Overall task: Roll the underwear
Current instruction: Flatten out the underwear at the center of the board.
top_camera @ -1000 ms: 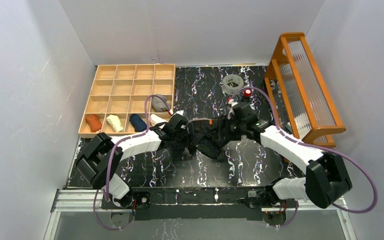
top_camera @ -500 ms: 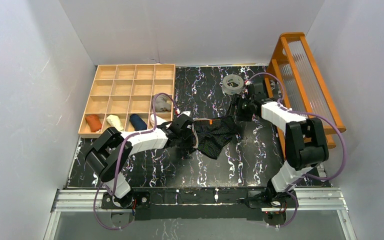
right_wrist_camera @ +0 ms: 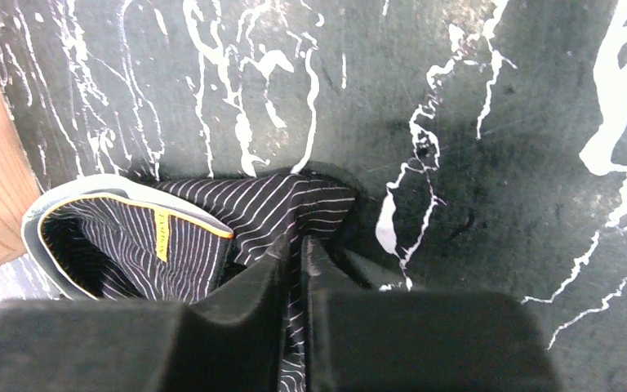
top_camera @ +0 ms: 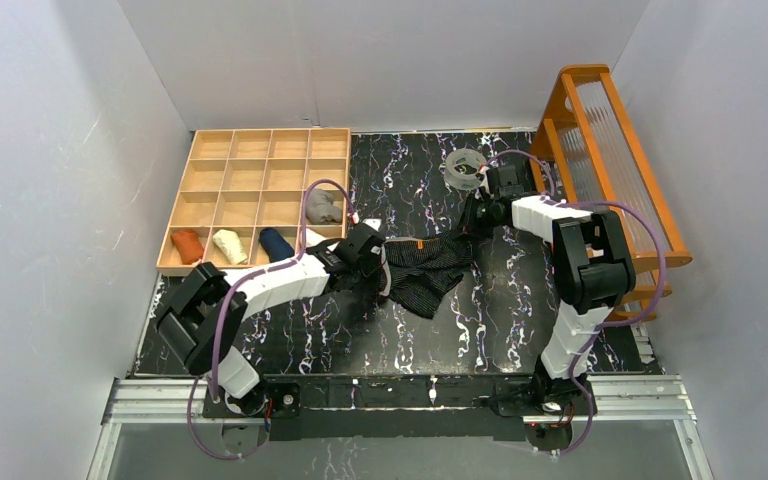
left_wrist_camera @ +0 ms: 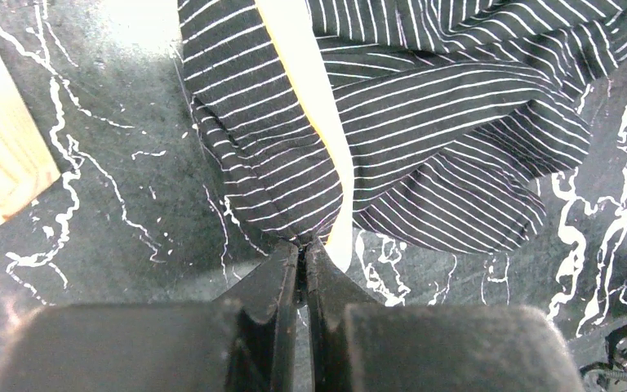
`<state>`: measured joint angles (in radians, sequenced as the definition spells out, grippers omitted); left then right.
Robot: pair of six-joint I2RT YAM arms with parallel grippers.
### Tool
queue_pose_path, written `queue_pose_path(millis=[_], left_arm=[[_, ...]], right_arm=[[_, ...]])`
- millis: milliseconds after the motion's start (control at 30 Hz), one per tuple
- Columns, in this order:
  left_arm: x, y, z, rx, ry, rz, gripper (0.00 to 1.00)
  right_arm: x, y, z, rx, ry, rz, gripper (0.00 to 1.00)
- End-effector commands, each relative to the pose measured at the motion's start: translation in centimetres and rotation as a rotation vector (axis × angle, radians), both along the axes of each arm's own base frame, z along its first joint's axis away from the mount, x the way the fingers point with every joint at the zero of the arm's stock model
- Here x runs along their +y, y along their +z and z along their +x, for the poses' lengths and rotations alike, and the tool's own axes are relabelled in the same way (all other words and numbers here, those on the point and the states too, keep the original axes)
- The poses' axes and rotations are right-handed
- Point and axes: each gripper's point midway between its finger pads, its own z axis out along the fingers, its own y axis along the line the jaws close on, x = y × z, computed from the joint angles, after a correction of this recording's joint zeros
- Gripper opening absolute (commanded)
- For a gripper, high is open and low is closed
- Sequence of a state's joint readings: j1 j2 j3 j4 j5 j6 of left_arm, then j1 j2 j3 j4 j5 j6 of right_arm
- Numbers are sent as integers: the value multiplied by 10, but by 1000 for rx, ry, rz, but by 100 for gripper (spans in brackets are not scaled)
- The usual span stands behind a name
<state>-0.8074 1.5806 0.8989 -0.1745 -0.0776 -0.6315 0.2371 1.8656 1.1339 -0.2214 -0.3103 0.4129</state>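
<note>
**Two-point pinch on the garment before rolling.** The black, thin-striped cloth underwear (top_camera: 425,268) lies bunched at the centre of the dark marbled table (top_camera: 480,330). The left gripper (left_wrist_camera: 300,247) has its fingers pressed together on a small fold at the garment's 9 o'clock edge. The right gripper (right_wrist_camera: 295,245) pinches the 2 o'clock corner, beside the grey waistband (right_wrist_camera: 90,187).

Likely failures:
- **Slipping hold:** both holds take only a thin bite of soft cloth, so pulling the arms apart to flatten it may slip one edge free.
- **Uneven roll:** the fabric is twisted and overlapped, so rolling it as it lies would likely give a lopsided, loose roll.
- **Knocked ring:** the clear tape ring (top_camera: 465,168) sits near the right gripper at 12 o'clock, and a swing could knock it.
</note>
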Motion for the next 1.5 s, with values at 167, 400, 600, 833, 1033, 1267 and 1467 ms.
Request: queue_pose_path(millis=[167, 400, 600, 833, 1033, 1267, 1467], left_arm=[[4, 64, 18, -119, -32, -36, 0], [17, 112, 22, -177, -74, -55, 0], [26, 126, -10, -123, -143, -101, 0], [26, 176, -50, -112, -210, -264, 0], [33, 178, -82, -13, -245, -297, 0], [30, 85, -53, 86, -179, -119, 0], [26, 29, -41, 163, -141, -40, 0]], right_arm=[[8, 85, 21, -251, 63, 53, 1], [-7, 152, 3, -441, 46, 30, 1], [-22, 218, -41, -589, 6, 49, 1], [-36, 273, -113, -706, 14, 96, 1], [-36, 254, -149, -585, 33, 117, 1], [-41, 140, -130, -219, -46, 14, 37], [-34, 130, -109, -221, -22, 11, 49]])
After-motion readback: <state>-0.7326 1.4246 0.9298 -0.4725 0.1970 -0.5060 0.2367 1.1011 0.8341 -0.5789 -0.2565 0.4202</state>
